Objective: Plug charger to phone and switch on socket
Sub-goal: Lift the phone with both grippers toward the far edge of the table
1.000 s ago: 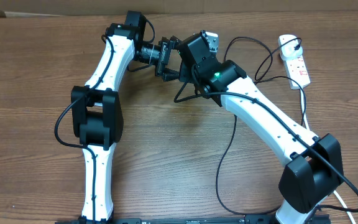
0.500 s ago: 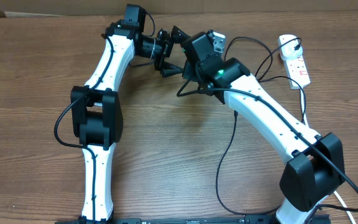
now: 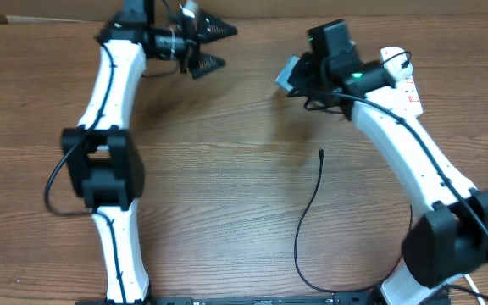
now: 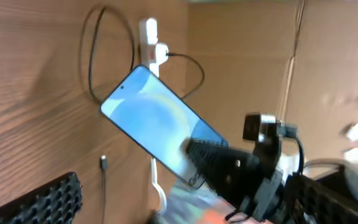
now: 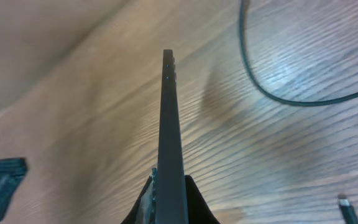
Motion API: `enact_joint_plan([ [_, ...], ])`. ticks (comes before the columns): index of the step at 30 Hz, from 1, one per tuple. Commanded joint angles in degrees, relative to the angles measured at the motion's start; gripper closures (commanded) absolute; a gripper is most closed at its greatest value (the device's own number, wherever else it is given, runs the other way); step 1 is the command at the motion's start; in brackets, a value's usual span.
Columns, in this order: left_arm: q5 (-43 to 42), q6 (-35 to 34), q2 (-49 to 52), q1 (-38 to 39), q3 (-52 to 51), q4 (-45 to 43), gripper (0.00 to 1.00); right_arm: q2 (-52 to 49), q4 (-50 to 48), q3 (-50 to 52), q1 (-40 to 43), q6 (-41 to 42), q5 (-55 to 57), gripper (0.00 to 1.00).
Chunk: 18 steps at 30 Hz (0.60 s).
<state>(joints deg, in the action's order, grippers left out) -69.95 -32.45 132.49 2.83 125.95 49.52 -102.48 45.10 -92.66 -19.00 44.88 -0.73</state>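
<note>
Wood-grain table (image 3: 227, 212), glossy phone (image 4: 149, 123) (glassy)

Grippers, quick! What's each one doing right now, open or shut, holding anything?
Left gripper: open, holding nothing.
Right gripper: shut on the phone.

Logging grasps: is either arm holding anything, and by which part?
The right gripper holds the phone by one short end, fingers pinching screen and back. The left gripper is open and empty.

Socket (image 3: 413, 100) partly hidden behind right arm (image 3: 401, 148); on/off unclear.
</note>
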Motion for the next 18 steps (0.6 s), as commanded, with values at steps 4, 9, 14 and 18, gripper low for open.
enact_joint_plan([
  [4, 22.73, 19.78, -23.5, 1.73, 1.38, 16.09, 0.0, 8.57, -0.5, -1.18, 4.17, -0.59, -21.55, 0.96],
  [9, 40.74, 24.28, -30.73, 5.99, 1.33, 31.39, 0.0, 8.57, -1.31, -1.16, 6.34, -0.55, -33.77, 0.96],
  [14, 42.34, 19.54, -30.95, 8.92, 1.09, 35.08, 0.0, 8.57, -4.98, -1.16, 6.45, 2.86, -39.3, 0.96],
  [18, 42.23, 9.31, -29.9, 9.55, 0.76, 33.75, 0.0, 8.57, -7.41, -1.16, 6.45, 7.67, -39.76, 0.96],
])
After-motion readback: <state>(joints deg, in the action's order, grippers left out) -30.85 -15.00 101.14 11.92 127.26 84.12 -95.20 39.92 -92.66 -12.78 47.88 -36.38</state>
